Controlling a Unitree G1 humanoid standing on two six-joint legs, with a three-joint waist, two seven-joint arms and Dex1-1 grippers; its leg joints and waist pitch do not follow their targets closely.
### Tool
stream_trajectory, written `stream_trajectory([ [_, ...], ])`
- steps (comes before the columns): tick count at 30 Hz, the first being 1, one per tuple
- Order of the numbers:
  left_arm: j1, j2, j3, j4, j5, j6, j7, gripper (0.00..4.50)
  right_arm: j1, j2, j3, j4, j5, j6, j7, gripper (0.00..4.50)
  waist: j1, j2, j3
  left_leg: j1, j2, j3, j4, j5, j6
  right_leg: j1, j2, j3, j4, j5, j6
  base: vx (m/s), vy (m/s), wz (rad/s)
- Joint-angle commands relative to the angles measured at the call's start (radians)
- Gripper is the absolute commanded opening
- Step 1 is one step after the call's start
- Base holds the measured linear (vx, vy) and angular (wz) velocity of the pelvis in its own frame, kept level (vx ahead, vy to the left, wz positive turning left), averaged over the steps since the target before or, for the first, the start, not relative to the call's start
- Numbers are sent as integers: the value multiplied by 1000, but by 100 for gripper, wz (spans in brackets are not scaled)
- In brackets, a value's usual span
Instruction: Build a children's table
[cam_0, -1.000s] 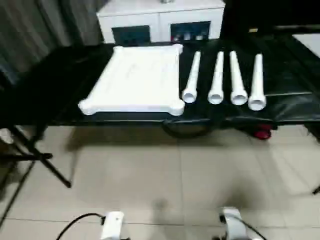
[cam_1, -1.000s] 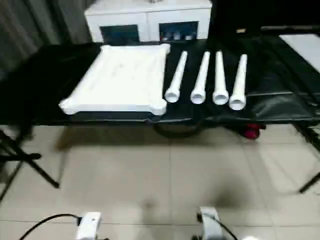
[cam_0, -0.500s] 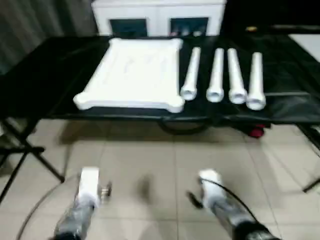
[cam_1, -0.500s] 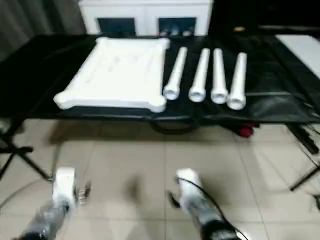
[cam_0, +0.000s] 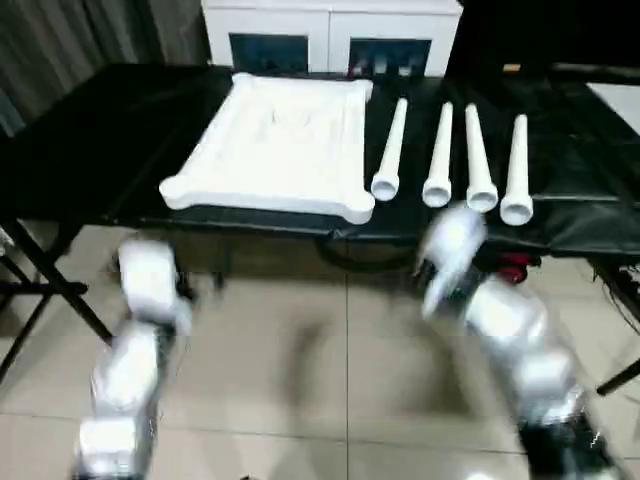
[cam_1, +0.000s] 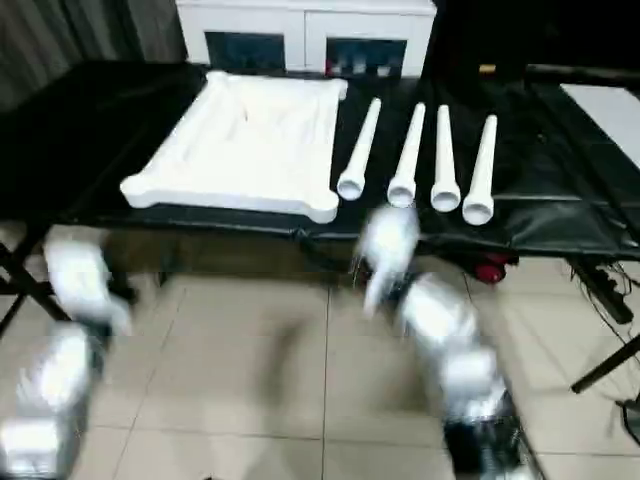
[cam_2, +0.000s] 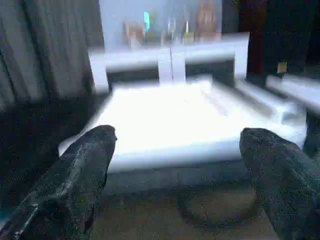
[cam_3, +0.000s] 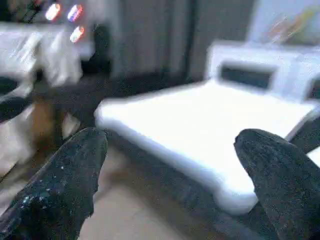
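Nearby, square rimmed top (cam_0: 280, 145), round legs (cam_0: 455, 160)

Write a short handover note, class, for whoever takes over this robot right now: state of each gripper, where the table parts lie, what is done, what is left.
Left gripper: open, empty, in the air short of the black work table.
Right gripper: open, empty, also short of that table.
Table top: flat on the work table, to the robot's left.
Four legs: loose, side by side, beside the top on its right.
Done: nothing joined yet.
Left: fit all four legs into the top's corners.
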Motion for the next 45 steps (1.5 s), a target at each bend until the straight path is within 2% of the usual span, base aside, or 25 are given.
stream_trajectory([
  [1,-38,0,25,-42,47,82,61,443,-18,20,-67,-10,0,72,-108,450,-8,3,-42,20,43,-17,-95,-246,-22,18,-41,39,-73,-128,-168,0,0,0],
  [3,-81,-12,46,-61,77,139,142,443,-30,29,-96,-17,-36,102,-204,450,-8,4,-47,21,37,-18,-92,-217,-50,18,-35,38,-71,-102,-151,0,0,0],
  [4,-103,-21,54,-58,132,147,203,443,-29,35,-103,-19,-50,112,-247,450,-9,5,-49,19,34,-18,-89,-195,-57,20,-32,37,-70,-64,-144,0,0,0],
  [7,-124,-35,52,-73,223,224,301,443,-26,52,-105,-27,-142,142,-376,450,-10,8,-59,15,28,-20,-77,-103,-58,27,-29,34,-58,63,-131,0,0,0],
  [8,-103,-33,37,-119,186,237,267,443,-18,72,-110,-41,-154,117,-409,450,-11,13,-66,13,22,-20,-68,-50,-52,29,-29,32,-51,148,-136,0,0,0],
  [10,-86,-49,34,-146,131,258,249,443,-16,86,-117,-34,-174,125,-452,450,-15,13,-70,8,18,-18,-62,4,-41,30,-23,29,-44,240,-156,0,0,0],
  [12,-75,-60,26,-173,106,247,227,443,-16,100,-131,-22,-186,158,-499,450,-16,13,-73,6,15,-17,-57,23,-22,31,-20,29,-40,285,-164,0,0,0],
  [14,-70,-56,2,-168,133,271,219,443,4,86,-94,-30,-181,171,-442,450,-15,10,-71,5,16,-16,-58,15,-8,30,-19,28,-41,276,-168,0,0,0],
  [16,-65,-71,-3,-163,123,285,218,443,14,82,-65,-56,-172,177,-418,450,-18,7,-65,6,22,-15,-64,-57,1,30,-24,30,-49,182,-166,0,0,0],
  [19,-56,-82,-21,-158,133,305,208,443,20,79,-35,-74,-160,191,-392,450,-20,3,-62,7,27,-15,-68,-90,-1,28,-27,31,-54,117,-165,0,0,0],
  [21,-54,-84,-32,-164,143,325,211,443,22,89,-31,-76,-158,202,-390,450,-21,7,-59,8,29,-16,-72,-125,-8,24,-28,33,-59,58,-159,0,0,0],
  [22,-55,-86,-34,-167,144,329,214,443,21,94,-32,-74,-155,209,-390,450,-23,1,-57,13,30,-14,-76,-172,-14,26,-28,32,-64,7,-156,0,0,0],
  [23,-56,-84,-36,-169,143,338,219,443,22,94,-22,-74,-163,213,-388,450,-23,7,-54,20,32,-17,-83,-252,-29,26,-30,33,-70,-92,-146,0,0,0],
  [24,-57,-81,-37,-170,141,344,219,443,23,95,-12,-73,-169,216,-385,450,-27,4,-49,30,32,-18,-92,-349,-39,25,-27,30,-82,-203,-129,0,0,0],
  [25,-58,-81,-37,-171,139,349,220,443,23,95,-8,-73,-172,217,-385,450,-30,5,-44,35,30,-19,-95,-397,-42,24,-25,28,-88,-261,-120,0,0,0],
  [26,-60,-80,-37,-171,138,361,222,443,25,95,1,-75,-179,220,-383,450,-39,4,-31,65,24,-18,-102,-549,-38,18,-16,16,-116,-453,-99,0,0,0],
  [28,-59,-80,-37,-173,143,367,220,443,27,96,6,-78,-179,226,-381,450,-46,3,-21,93,17,-18,-99,-615,-29,13,-13,6,-143,-577,-79,0,0,0],
  [31,-55,-79,-37,-182,139,385,211,443,32,95,13,-85,-176,237,-376,450,-45,3,-34,79,17,-20,-114,-528,-7,52,-20,11,-140,-502,-79,22,3,-3],
  [32,-53,-81,-36,-185,136,388,211,443,33,95,12,-87,-175,241,-374,450,-45,3,-47,71,19,-16,-118,-426,18,66,-17,17,-124,-343,-118,73,8,-2],
  [33,-52,-81,-36,-188,136,390,212,443,33,94,13,-86,-176,242,-372,450,-46,2,-49,71,19,-15,-117,-405,26,67,-16,18,-118,-295,-138,73,8,-2],
  [34,-50,-86,-30,-192,131,396,216,443,32,93,14,-86,-177,245,-371,450,-50,0,-55,64,15,-11,-111,-347,47,80,-14,17,-107,-206,-175,66,5,2],
  [37,-48,-90,-26,-196,126,403,219,443,31,92,13,-85,-176,248,-370,450,-48,-1,-64,53,3,-3,-96,-223,98,100,-12,18,-89,-51,-231,80,-1,1],
  [38,-46,-91,-25,-199,125,407,220,443,30,93,12,-85,-173,251,-370,450,-45,-1,-69,47,-3,-2,-87,-149,137,112,-8,17,-79,26,-257,83,4,3],
  [42,-44,-93,-27,-210,127,416,222,443,33,91,16,-87,-175,255,-366,450,-43,-3,-74,51,-8,-4,-75,-64,202,123,0,12,-66,98,-272,78,8,3],
  [45,-47,-94,-28,-213,129,422,224,443,29,85,28,-83,-187,253,-362,450,-44,-2,-76,60,-10,-11,-65,12,246,123,10,5,-55,124,-259,67,7,2],
])
